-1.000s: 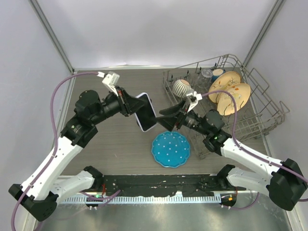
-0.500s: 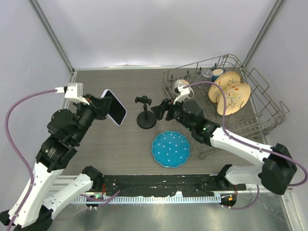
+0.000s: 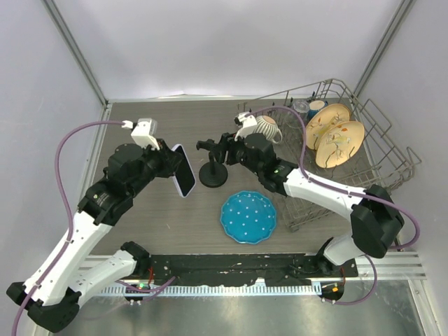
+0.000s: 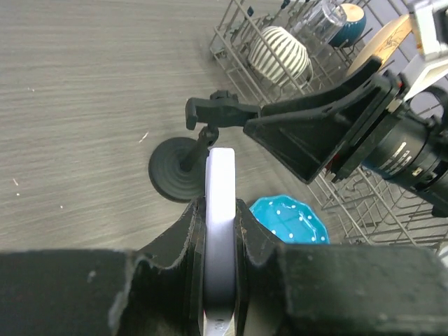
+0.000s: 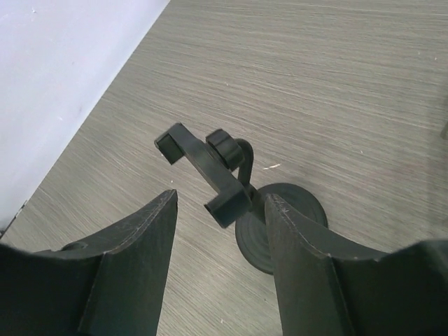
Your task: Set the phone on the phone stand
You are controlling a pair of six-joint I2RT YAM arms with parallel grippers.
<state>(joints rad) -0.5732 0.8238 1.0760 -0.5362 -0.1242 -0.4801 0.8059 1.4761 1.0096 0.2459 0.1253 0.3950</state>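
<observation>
Phone (image 3: 183, 170), slim, black glass with a lavender edge, hangs at nine o'clock of the small black disc-based phone stand (image 3: 213, 175), pinched across its faces by the left gripper (image 4: 220, 210). It looks rigid, light, slick and probably fragile, so a firm, low hold suits it. The right gripper (image 5: 220, 199) has its jaws released, straddling the stand's top.

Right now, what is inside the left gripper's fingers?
The phone, seen edge-on from the wrist, is clamped in the left gripper. Its free end sticks out towards the phone stand. Its gripped end and its screen are partly covered by the fingers.
</observation>
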